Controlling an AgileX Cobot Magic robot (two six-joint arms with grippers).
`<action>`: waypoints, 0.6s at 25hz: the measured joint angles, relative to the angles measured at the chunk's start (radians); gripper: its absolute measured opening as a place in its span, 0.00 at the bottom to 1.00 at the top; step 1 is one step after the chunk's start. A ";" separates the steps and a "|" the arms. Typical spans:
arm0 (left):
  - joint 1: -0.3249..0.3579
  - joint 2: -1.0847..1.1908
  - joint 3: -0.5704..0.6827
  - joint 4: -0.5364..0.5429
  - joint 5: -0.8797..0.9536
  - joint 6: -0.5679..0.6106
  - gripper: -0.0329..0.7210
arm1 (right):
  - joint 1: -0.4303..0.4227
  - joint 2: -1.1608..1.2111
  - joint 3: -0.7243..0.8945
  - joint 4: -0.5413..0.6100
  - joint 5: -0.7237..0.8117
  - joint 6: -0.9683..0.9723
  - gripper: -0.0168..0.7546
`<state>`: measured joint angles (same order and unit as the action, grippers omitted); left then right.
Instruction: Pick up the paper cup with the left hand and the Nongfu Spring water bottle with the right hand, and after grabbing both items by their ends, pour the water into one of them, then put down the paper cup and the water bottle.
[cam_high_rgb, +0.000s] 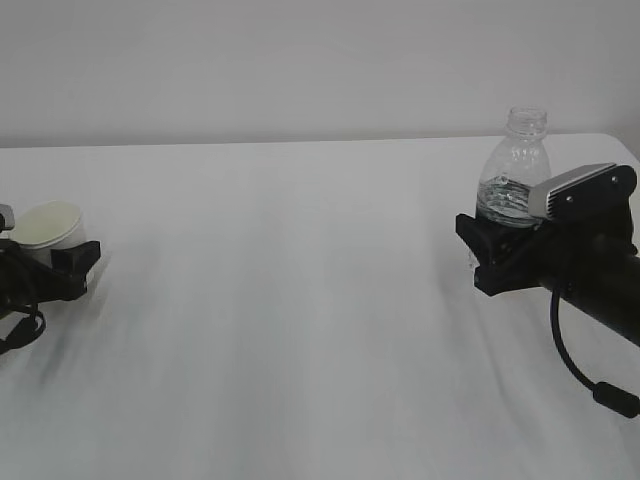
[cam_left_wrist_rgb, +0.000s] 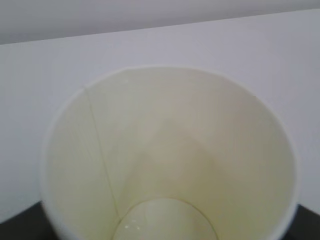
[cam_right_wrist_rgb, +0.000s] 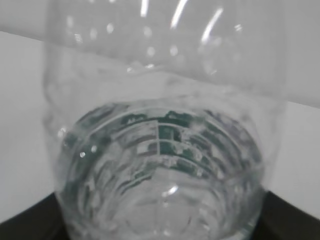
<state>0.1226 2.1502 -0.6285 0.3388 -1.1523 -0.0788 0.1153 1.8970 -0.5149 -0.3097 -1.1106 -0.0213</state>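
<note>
Ext view: paper cup far left on counter, left tool clamped low on it. Thin wall, light, crushable; keep grip gentle.
L wrist: cup empty.
R wrist/ext: Nongfu Spring water bottle right, right tool clamped at base. Slick, part full, bottom-heavy.

The left hand is seen low at the left edge of the exterior view, its black forked jaws set apart around the paper cup — cables looped beneath. The right hand is stretched in from the right, grey plate uppermost, jaws closed around the Nongfu Spring water bottle.
</note>
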 joint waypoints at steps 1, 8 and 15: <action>0.000 -0.007 0.011 0.010 0.000 -0.004 0.72 | 0.000 0.000 0.000 0.000 0.000 0.000 0.64; 0.000 -0.049 0.081 0.076 0.000 -0.038 0.72 | 0.000 0.000 0.000 -0.002 0.000 0.000 0.64; 0.000 -0.086 0.119 0.171 0.000 -0.067 0.72 | 0.000 0.000 0.002 -0.007 0.000 0.000 0.64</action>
<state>0.1226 2.0645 -0.5100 0.5102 -1.1523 -0.1460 0.1153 1.8970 -0.5125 -0.3164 -1.1106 -0.0213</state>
